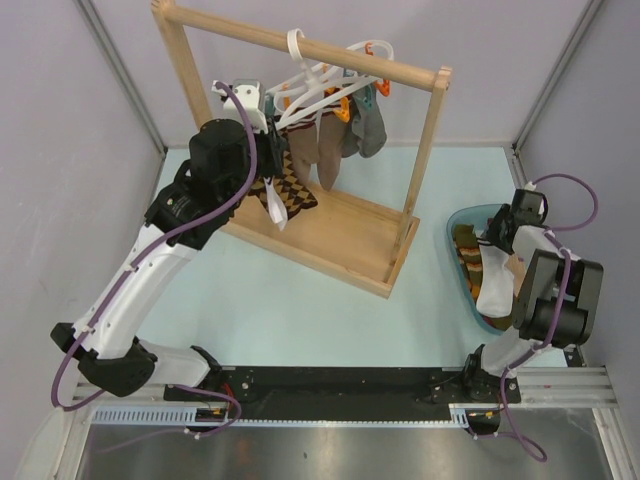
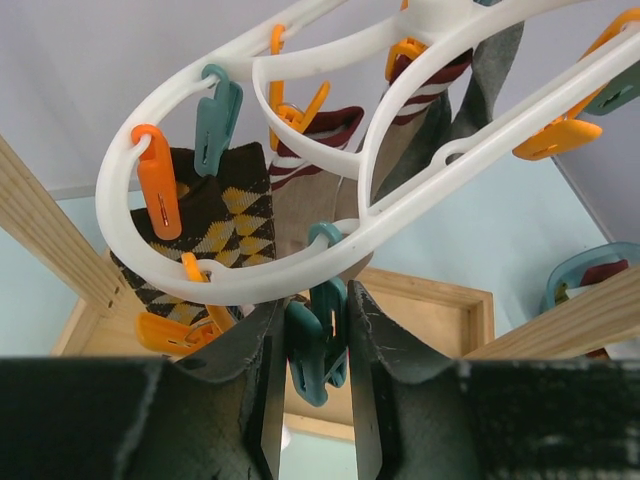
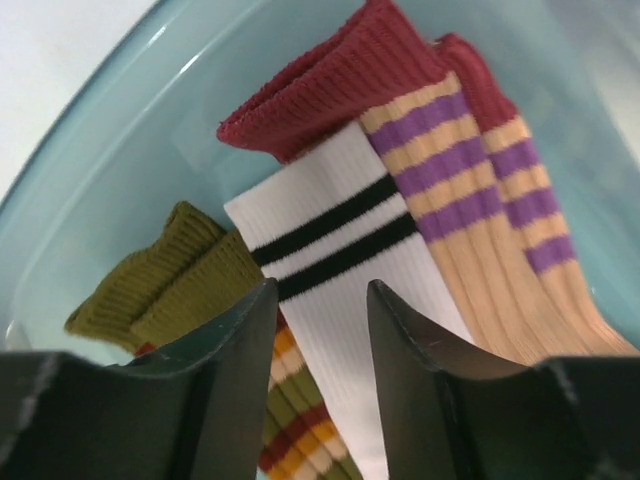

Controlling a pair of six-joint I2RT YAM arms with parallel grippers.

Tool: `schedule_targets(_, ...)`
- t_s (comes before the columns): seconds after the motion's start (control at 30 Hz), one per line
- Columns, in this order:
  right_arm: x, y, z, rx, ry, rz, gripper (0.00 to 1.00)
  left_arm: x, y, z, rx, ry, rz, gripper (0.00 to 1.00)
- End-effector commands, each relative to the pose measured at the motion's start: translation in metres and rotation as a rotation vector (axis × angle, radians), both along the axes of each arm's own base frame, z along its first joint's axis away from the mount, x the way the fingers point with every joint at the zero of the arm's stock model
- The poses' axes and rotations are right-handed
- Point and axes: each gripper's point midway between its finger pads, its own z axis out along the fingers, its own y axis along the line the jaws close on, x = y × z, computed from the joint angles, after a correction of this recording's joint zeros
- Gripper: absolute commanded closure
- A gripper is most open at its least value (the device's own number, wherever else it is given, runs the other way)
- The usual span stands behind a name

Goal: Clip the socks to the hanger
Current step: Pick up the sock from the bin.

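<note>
The white hanger (image 1: pixel 322 82) hangs from the wooden rack's bar, with a brown argyle sock (image 1: pixel 287 196), tan and grey socks (image 1: pixel 366 126) clipped to it. In the left wrist view the hanger's ring (image 2: pixel 300 272) carries orange and teal clips, the argyle sock (image 2: pixel 236 214) and a red-white striped sock (image 2: pixel 322 134). My left gripper (image 2: pixel 312 296) is shut on a teal clip (image 2: pixel 318 346) under the ring. My right gripper (image 3: pixel 322 288) is open low over a white sock with black stripes (image 3: pixel 340 232) in the basket, its fingers either side of it.
The tall wooden rack (image 1: pixel 335 238) stands at centre back on its tray base. The teal basket (image 1: pixel 456 226) at the right holds more socks: olive (image 3: pixel 170 276), peach with purple stripes (image 3: pixel 480 200), and orange-green striped. Grey walls close in on both sides.
</note>
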Motion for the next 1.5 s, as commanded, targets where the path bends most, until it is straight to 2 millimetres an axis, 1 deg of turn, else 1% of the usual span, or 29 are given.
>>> schedule_targets(0.0, 0.03, -0.008, 0.002, -0.02, -0.075, 0.012, 0.55, -0.006, -0.007, 0.021, -0.015, -0.047, -0.063, 1.0)
schedule_targets(0.07, 0.031, -0.01, -0.012, -0.017, -0.047, 0.009, 0.55, -0.006, -0.008, 0.019, -0.013, -0.042, -0.064, 1.0)
schedule_targets(0.1, 0.033, -0.013, -0.014, -0.026, -0.042, -0.002, 0.55, -0.006, -0.008, 0.019, -0.013, -0.042, -0.066, 1.0)
schedule_targets(0.17, 0.032, -0.014, -0.025, -0.025, -0.015, -0.011, 0.55, -0.006, -0.009, 0.017, -0.011, -0.036, -0.069, 1.0)
schedule_targets(0.2, 0.031, -0.016, -0.028, -0.03, -0.007, -0.019, 0.56, -0.005, -0.009, 0.016, -0.011, -0.034, -0.072, 1.0)
schedule_targets(0.3, 0.027, -0.017, -0.039, -0.04, 0.031, -0.031, 0.65, -0.005, -0.009, 0.015, -0.01, -0.032, -0.07, 1.0)
schedule_targets(0.33, 0.027, -0.017, -0.041, -0.048, 0.038, -0.032, 0.66, -0.006, -0.01, 0.016, -0.014, -0.033, -0.073, 1.0)
schedule_targets(0.37, 0.024, -0.017, -0.044, -0.05, 0.055, -0.034, 0.71, -0.006, -0.01, 0.015, -0.014, -0.032, -0.073, 1.0)
schedule_targets(0.43, 0.023, -0.017, -0.045, -0.06, 0.067, -0.042, 0.78, -0.006, -0.01, 0.014, -0.014, -0.028, -0.075, 1.0)
schedule_targets(0.47, 0.021, -0.017, -0.047, -0.061, 0.075, -0.043, 0.85, -0.006, -0.01, 0.014, -0.015, -0.027, -0.074, 1.0)
schedule_targets(0.53, 0.019, -0.017, -0.046, -0.082, 0.088, -0.045, 0.92, -0.007, -0.01, 0.014, -0.018, -0.028, -0.078, 1.0)
schedule_targets(0.57, 0.018, -0.016, -0.046, -0.09, 0.095, -0.046, 0.98, -0.007, -0.01, 0.013, -0.018, -0.026, -0.076, 1.0)
schedule_targets(0.6, 0.017, -0.017, -0.045, -0.102, 0.096, -0.053, 1.0, -0.008, -0.01, 0.014, -0.021, -0.029, -0.079, 1.0)
schedule_targets(0.77, 0.011, -0.013, -0.039, -0.09, 0.107, -0.057, 1.0, -0.009, -0.01, 0.013, -0.024, -0.028, -0.082, 1.0)
schedule_targets(0.87, 0.01, -0.006, -0.018, -0.087, 0.076, -0.042, 1.0, -0.009, -0.01, 0.014, -0.028, -0.031, -0.082, 1.0)
schedule_targets(0.9, 0.009, -0.004, -0.004, -0.092, 0.052, -0.038, 1.0, -0.009, -0.009, 0.014, -0.029, -0.032, -0.082, 1.0)
schedule_targets(1.0, 0.006, 0.004, 0.02, -0.099, 0.014, -0.024, 1.0, -0.01, -0.011, 0.015, -0.036, -0.034, -0.087, 1.0)
schedule_targets(1.03, 0.005, 0.006, 0.036, -0.097, -0.024, -0.021, 1.0, -0.01, -0.01, 0.016, -0.04, -0.038, -0.086, 1.0)
schedule_targets(1.07, 0.005, 0.008, 0.045, -0.092, -0.048, -0.019, 1.0, -0.01, -0.01, 0.017, -0.042, -0.04, -0.089, 1.0)
schedule_targets(1.1, 0.003, 0.01, 0.05, -0.086, -0.056, -0.016, 1.0, -0.011, -0.011, 0.017, -0.043, -0.039, -0.09, 1.0)
schedule_targets(1.13, 0.003, 0.014, 0.065, -0.08, -0.097, -0.007, 1.0, -0.01, -0.011, 0.016, -0.043, -0.039, -0.09, 1.0)
schedule_targets(1.2, 0.002, 0.019, 0.077, -0.063, -0.134, 0.005, 1.0, -0.01, -0.011, 0.016, -0.045, -0.039, -0.091, 1.0)
schedule_targets(1.23, 0.003, 0.024, 0.084, -0.047, -0.157, 0.025, 1.0, -0.011, -0.011, 0.018, -0.047, -0.041, -0.091, 1.0)
schedule_targets(1.27, 0.002, 0.027, 0.097, -0.043, -0.192, 0.039, 1.0, -0.011, -0.01, 0.017, -0.047, -0.041, -0.09, 1.0)
schedule_targets(1.33, 0.002, 0.037, 0.11, -0.019, -0.244, 0.081, 1.0, -0.012, -0.01, 0.019, -0.052, -0.047, -0.093, 1.0)
schedule_targets(1.37, -0.001, 0.045, 0.125, -0.006, -0.291, 0.11, 1.0, -0.012, -0.01, 0.02, -0.053, -0.05, -0.093, 1.0)
schedule_targets(1.47, -0.007, 0.062, 0.146, 0.022, -0.365, 0.17, 1.0, -0.014, -0.011, 0.021, -0.057, -0.053, -0.101, 1.0)
